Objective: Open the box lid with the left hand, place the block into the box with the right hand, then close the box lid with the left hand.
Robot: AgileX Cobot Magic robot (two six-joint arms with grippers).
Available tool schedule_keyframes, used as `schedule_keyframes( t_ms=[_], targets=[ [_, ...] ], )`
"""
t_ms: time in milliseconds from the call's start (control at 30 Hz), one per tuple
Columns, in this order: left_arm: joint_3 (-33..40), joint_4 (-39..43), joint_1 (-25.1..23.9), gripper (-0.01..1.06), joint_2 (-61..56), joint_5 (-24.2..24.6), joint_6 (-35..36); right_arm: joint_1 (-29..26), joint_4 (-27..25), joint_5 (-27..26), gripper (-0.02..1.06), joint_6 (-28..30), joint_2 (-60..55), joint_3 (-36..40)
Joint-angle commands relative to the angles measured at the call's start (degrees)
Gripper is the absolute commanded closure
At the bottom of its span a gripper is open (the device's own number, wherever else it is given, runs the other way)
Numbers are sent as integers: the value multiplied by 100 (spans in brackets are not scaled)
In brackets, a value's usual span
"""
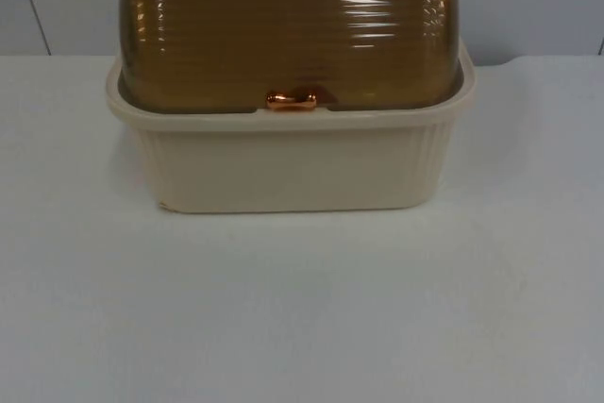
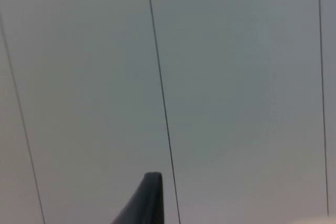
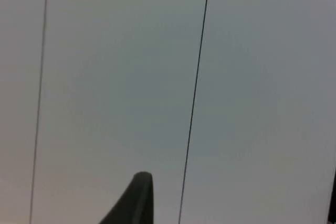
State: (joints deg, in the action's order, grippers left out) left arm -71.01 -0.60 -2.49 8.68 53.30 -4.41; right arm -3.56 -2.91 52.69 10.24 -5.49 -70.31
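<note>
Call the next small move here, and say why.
Probably bring the left gripper down toward the copper handle: the box's amber lid is shut, and both wrist cameras face the grey partition wall, so the right gripper waits.

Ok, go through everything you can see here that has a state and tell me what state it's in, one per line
Box: standing upright on the white table, against the grey partition wall.
Lid: shut, the brown translucent dome down on the box's rim.
Lid handle: copper-coloured, at the lid's front edge, nothing gripping it.
Left gripper: facing the partition wall, holding nothing visible.
Right gripper: facing the partition wall, holding nothing visible.
</note>
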Motion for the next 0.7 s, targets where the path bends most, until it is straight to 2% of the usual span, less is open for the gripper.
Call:
schedule_keyframes(
  t_ms=[0,33,167,300,400,667],
  targets=[
    [-556,-52,-23,0,-135,197,-3,158,73,264,0,-16,10,-535],
    [-556,-52,-23,0,-135,197,-3,158,73,264,0,-16,10,-535],
    [-1403,-78,-23,0,-135,356,-3,216,68,548,0,-16,10,-1076],
    [-1794,60,-23,0,-135,662,-3,337,-237,720,0,-16,10,-1357],
    [-1831,160,-23,0,-178,777,-3,411,-536,1043,0,162,77,-1474],
    [-1832,-194,-23,0,-470,1349,-27,411,-533,1287,0,120,524,-1266]
  ],
)
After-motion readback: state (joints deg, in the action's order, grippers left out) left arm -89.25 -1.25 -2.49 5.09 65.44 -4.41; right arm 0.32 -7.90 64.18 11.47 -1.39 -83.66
